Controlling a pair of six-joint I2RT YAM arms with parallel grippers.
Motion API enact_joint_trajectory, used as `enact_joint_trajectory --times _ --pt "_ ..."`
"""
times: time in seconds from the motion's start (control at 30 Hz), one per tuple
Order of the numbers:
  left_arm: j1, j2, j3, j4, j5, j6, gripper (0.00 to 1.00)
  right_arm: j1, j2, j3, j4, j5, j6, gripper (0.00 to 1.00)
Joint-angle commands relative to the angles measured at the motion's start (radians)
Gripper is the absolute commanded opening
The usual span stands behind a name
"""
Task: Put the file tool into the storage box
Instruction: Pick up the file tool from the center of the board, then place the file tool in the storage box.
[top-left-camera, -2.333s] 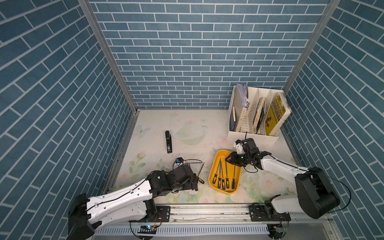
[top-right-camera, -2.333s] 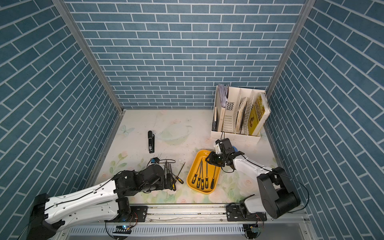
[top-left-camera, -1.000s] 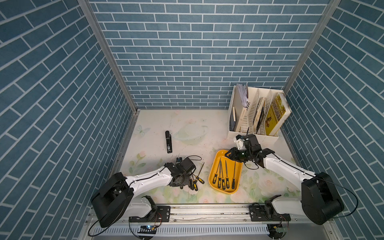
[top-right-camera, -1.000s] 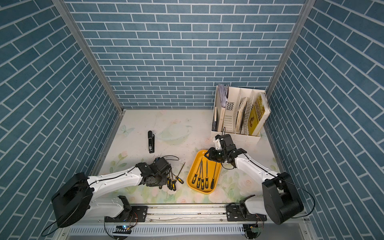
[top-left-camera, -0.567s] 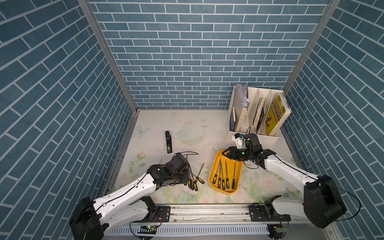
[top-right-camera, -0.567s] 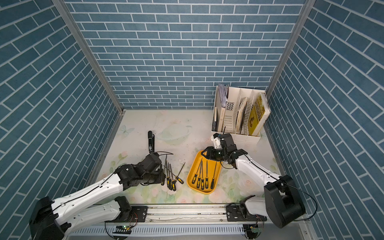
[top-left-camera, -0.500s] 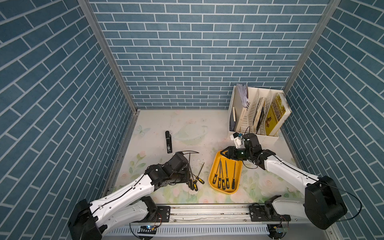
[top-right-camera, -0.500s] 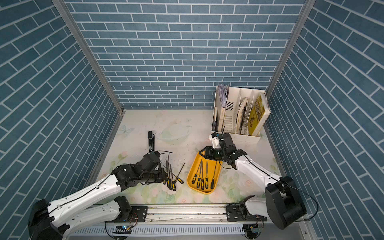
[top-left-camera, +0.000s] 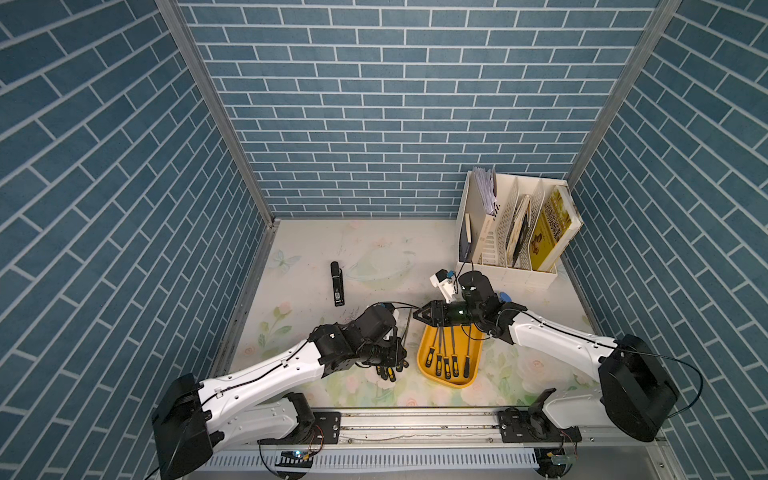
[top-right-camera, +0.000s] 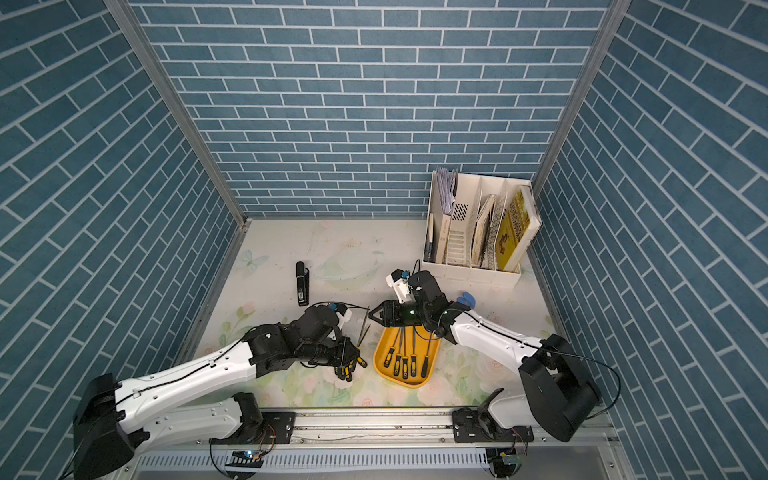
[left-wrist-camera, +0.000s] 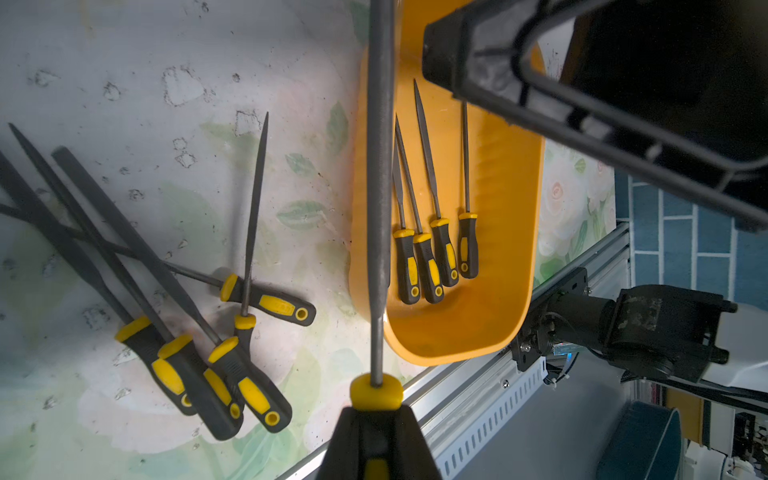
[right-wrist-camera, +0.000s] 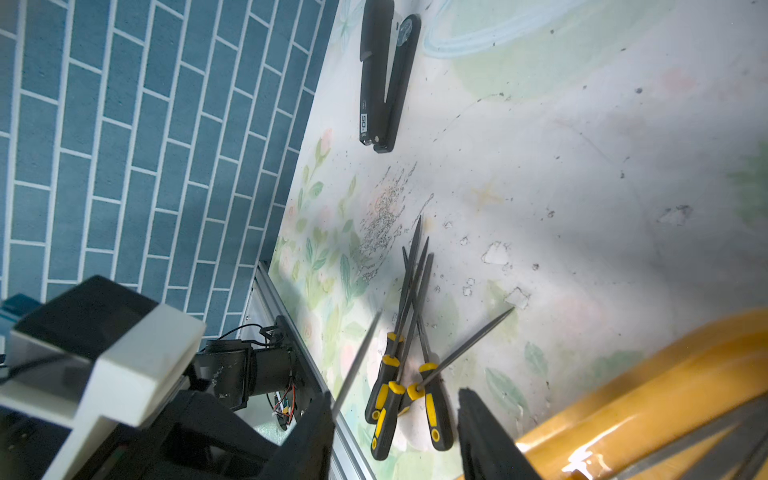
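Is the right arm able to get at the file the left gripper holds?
Probably yes: the right gripper is open right beside the held file, its blade bare; the left gripper grips only the handle.

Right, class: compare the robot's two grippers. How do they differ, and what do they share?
The left gripper is shut on a file, held by its handle. The right gripper is open and holds nothing. The left gripper sits beside the tray, and the right gripper is by its far end. Both are black and two-fingered.
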Motion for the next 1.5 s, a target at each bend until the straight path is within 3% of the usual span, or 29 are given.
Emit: enact_joint_trajectory --times 0.0,0.17,0.27,0.43,0.47,0.53,0.6,0.63,0.7,0.83,0.93,1.13,1.47 --pt "-0.012 0.009 0.031 0.023 0.000 0.011 0.00 0.012 0.025 0.032 0.041 0.004 0.030 0.51" --pt "-0.016 0.009 0.031 0.032 0.006 0.010 0.00 0.022 0.077 0.059 0.044 0.009 0.035 0.49" --pt "-0.015 0.006 0.028 0.035 0.009 0.009 0.00 0.029 0.103 0.073 0.051 0.011 0.048 0.38" --pt "-0.016 0.008 0.023 0.051 0.021 0.016 0.02 0.041 0.108 0.079 0.054 0.000 0.068 0.02" --pt "-0.015 0.010 0.023 0.051 0.019 0.016 0.09 0.041 0.101 0.080 0.039 0.000 0.065 0.00" --pt "-0.017 0.013 0.028 0.045 0.007 0.018 0.48 0.038 0.070 0.076 -0.018 0.014 0.051 0.00" --pt "-0.016 0.012 0.037 0.025 -0.018 0.015 0.69 0.022 0.025 0.074 -0.114 0.060 0.026 0.00" --pt "-0.014 0.011 0.040 0.015 -0.033 0.012 0.86 0.004 -0.006 0.067 -0.153 0.070 0.017 0.00" --pt "-0.012 0.008 0.043 -0.006 -0.052 0.012 0.98 -0.050 -0.067 0.052 -0.236 0.091 -0.002 0.00" --pt "-0.011 -0.004 0.041 -0.021 -0.071 0.010 1.00 -0.206 -0.170 0.045 -0.415 0.136 -0.085 0.00" --pt "-0.006 -0.009 0.040 -0.029 -0.083 0.008 1.00 -0.266 -0.173 0.068 -0.512 0.178 -0.146 0.00" --pt "-0.005 -0.026 0.019 -0.037 -0.094 -0.002 1.00 -0.294 -0.146 0.066 -0.583 0.287 -0.194 0.00" --pt "-0.002 -0.051 0.002 -0.041 -0.107 -0.011 1.00 -0.290 -0.108 0.005 -0.507 0.295 -0.179 0.00"
